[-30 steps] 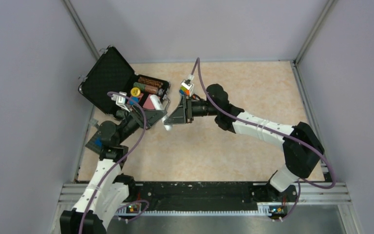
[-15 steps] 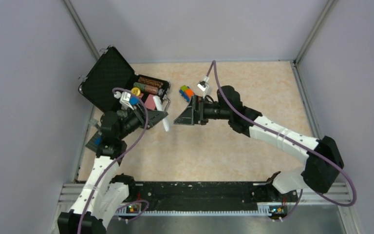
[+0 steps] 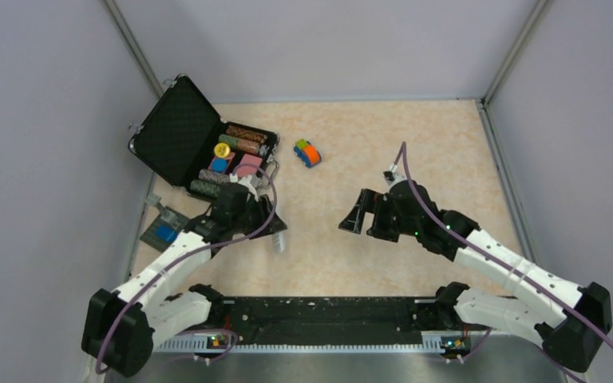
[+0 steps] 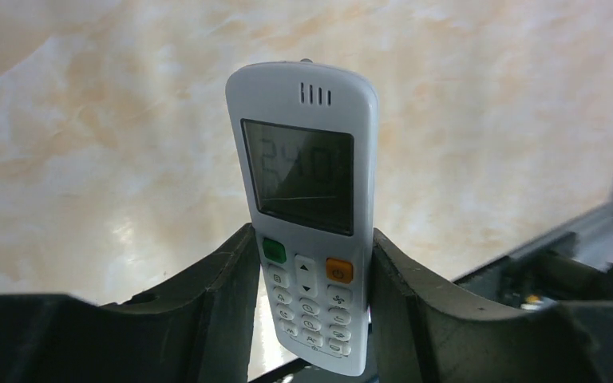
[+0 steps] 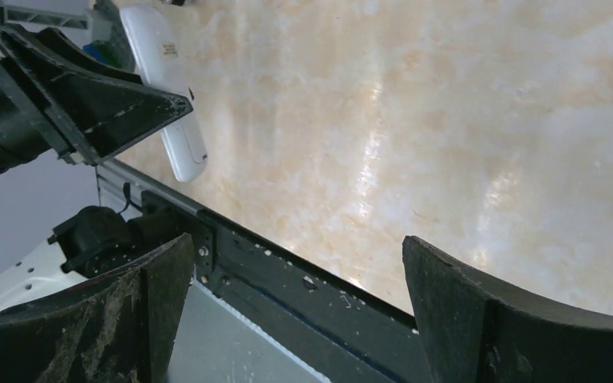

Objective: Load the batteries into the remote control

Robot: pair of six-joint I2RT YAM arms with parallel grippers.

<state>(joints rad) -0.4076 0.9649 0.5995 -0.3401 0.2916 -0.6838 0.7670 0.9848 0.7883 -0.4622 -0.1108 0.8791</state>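
Observation:
The white remote control stands between the fingers of my left gripper, which is shut on its button end. Its screen end sticks out past the fingertips, with digits lit on it. From above, the remote control hangs low over the table's near left, under the left gripper. My right gripper is a hand's width to its right with the jaws wide apart and nothing between them. The right wrist view shows the same open gripper, with the remote control far off. The batteries are hidden.
An open black case with striped chip stacks sits at the back left. An orange-blue-green toy car lies right of it. A flat grey and blue item lies at the left edge. A black rail runs along the near edge.
My right gripper opened, let go of the remote and drew back to the right and nearer. The left arm carried the remote down toward the near edge.

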